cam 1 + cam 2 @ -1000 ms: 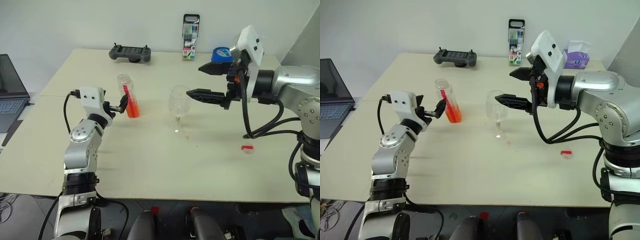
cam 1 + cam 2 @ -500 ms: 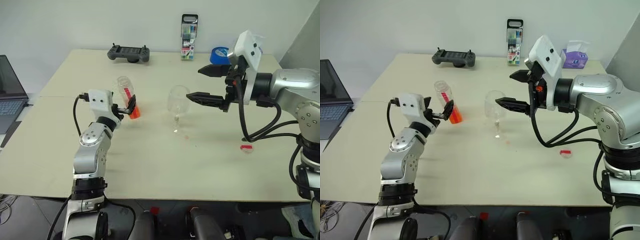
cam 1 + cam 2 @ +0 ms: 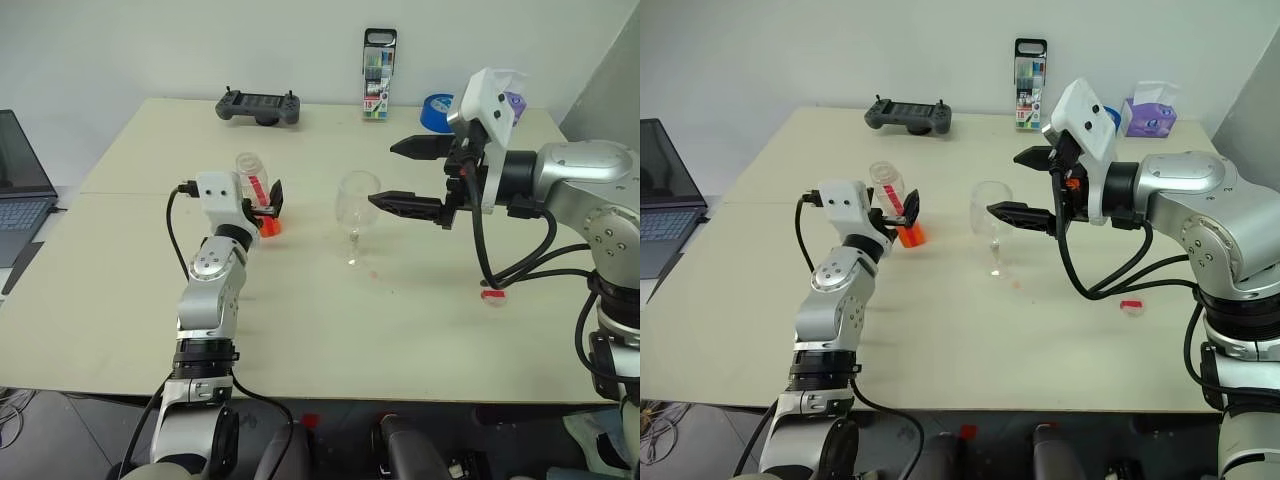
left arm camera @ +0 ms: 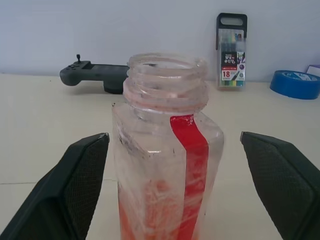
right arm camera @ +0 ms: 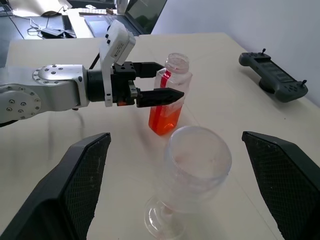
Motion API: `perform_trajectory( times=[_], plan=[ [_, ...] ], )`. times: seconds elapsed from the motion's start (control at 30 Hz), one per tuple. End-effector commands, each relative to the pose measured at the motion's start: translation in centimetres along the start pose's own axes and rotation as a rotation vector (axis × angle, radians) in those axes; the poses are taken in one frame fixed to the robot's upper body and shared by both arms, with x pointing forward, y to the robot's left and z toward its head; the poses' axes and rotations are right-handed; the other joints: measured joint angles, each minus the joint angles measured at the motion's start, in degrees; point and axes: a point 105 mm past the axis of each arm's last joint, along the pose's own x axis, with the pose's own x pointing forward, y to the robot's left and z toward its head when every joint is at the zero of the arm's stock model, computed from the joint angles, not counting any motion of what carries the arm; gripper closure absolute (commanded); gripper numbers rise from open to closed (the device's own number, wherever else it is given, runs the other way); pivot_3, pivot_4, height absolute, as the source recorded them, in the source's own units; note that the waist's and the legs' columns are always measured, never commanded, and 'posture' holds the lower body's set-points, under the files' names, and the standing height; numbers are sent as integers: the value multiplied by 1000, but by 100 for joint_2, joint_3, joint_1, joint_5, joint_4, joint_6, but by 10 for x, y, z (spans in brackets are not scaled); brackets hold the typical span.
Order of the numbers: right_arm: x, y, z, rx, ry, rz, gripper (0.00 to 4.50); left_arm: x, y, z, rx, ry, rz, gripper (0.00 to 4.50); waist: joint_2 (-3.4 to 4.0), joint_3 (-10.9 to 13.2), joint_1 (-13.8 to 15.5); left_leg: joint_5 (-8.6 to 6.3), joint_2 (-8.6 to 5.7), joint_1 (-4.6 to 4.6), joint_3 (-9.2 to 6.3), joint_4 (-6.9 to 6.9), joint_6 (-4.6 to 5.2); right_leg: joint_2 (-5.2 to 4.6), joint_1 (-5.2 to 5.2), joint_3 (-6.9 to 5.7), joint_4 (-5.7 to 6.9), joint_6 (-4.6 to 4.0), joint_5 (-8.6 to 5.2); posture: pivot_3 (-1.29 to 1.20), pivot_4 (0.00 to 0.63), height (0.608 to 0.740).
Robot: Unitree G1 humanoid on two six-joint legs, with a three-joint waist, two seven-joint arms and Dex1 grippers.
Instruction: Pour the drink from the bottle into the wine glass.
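Observation:
The bottle [image 3: 252,178] stands uncapped and upright on the table, left of centre, with the orange-red drink [image 5: 161,118] filling its lower part. My left gripper [image 3: 897,208] is open around it. In the left wrist view the bottle [image 4: 167,170] sits between the two fingers [image 4: 75,180] with a gap on each side. The empty wine glass [image 3: 356,203] stands to its right at the table's middle. My right gripper [image 3: 385,175] hovers open just right of the glass bowl, one finger above the other, touching nothing. A small red cap [image 3: 493,294] lies on the table under the right arm.
Along the far edge lie a game controller [image 3: 258,105], an upright case of markers [image 3: 380,75] and a blue tape roll [image 3: 438,110]. A tissue box [image 3: 1152,108] sits at the far right. A laptop [image 3: 20,185] stands off the table's left side.
My left arm has swung in to the right, so its open fingers now straddle the bottle instead of sitting at its left side. The right gripper and the glass have stayed put.

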Motion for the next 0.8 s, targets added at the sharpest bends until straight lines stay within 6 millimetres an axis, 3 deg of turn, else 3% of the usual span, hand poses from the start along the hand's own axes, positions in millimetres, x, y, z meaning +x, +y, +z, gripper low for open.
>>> perform_trajectory(
  times=[0.03,0.4,0.5,0.7,0.8],
  plan=[
    [-3,4,9,-44,-35,4,17,11,2,13,16,-66,28,0,0,0,1,0,0,0,-1,0,0,0,0,0,1,0,0,0,150,740],
    [-6,7,10,-44,-31,-9,17,22,-3,17,39,-99,24,0,0,0,5,0,-4,-1,-1,0,0,-3,0,2,0,3,2,0,150,740],
    [-7,7,8,-42,-24,-14,0,21,-4,17,53,-100,28,598,0,0,5,0,-4,-1,-1,2,0,-2,0,3,2,3,2,0,150,740],
    [-8,8,7,-38,-23,-19,0,21,-3,13,56,-83,43,2258,0,0,6,0,-5,0,0,3,0,-3,0,3,2,4,3,0,150,740],
    [-8,9,7,-38,-22,-21,0,22,-4,14,58,-85,41,2343,0,0,6,0,-5,-1,-1,3,0,-3,0,3,2,5,3,0,150,740]
  ],
)
